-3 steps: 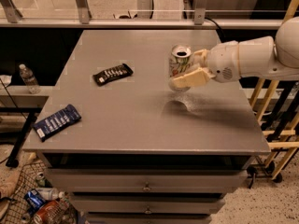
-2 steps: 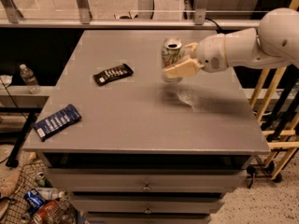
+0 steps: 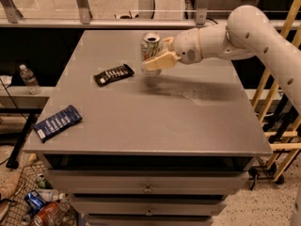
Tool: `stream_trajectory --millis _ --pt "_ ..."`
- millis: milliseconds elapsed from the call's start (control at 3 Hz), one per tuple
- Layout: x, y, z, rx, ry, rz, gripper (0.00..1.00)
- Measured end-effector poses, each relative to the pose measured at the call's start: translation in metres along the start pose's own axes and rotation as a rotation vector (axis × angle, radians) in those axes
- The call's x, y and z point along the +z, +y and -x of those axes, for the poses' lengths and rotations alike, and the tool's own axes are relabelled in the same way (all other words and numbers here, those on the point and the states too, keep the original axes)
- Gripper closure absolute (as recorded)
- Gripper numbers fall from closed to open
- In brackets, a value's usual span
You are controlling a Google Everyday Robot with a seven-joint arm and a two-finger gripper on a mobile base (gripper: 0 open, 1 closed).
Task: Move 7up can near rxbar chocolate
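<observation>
My claw (image 3: 156,56) pinches the white-and-silver aluminium 7up can (image 3: 150,42) aloft, just right of the flat dark-wrapped rxbar chocolate (image 3: 114,74); next I should lower it there.

My cream-coloured gripper (image 3: 156,56), near the far edge of the plain grey table (image 3: 141,126), clasps the 7up can (image 3: 150,41), white and silver with green markings. The rxbar chocolate (image 3: 113,74) is brown-black with white lettering. The blue bar (image 3: 57,123) at the near left corner also carries white lettering.
</observation>
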State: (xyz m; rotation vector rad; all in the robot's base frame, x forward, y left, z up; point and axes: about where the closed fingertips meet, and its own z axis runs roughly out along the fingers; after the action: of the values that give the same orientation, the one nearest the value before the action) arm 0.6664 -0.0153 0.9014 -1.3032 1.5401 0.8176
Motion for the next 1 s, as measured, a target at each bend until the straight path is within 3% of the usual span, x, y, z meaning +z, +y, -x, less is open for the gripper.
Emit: stream_trajectory --millis 1000 --pt "0.054 0.012 -0.002 -0.017 -0.004 0.116 1.0"
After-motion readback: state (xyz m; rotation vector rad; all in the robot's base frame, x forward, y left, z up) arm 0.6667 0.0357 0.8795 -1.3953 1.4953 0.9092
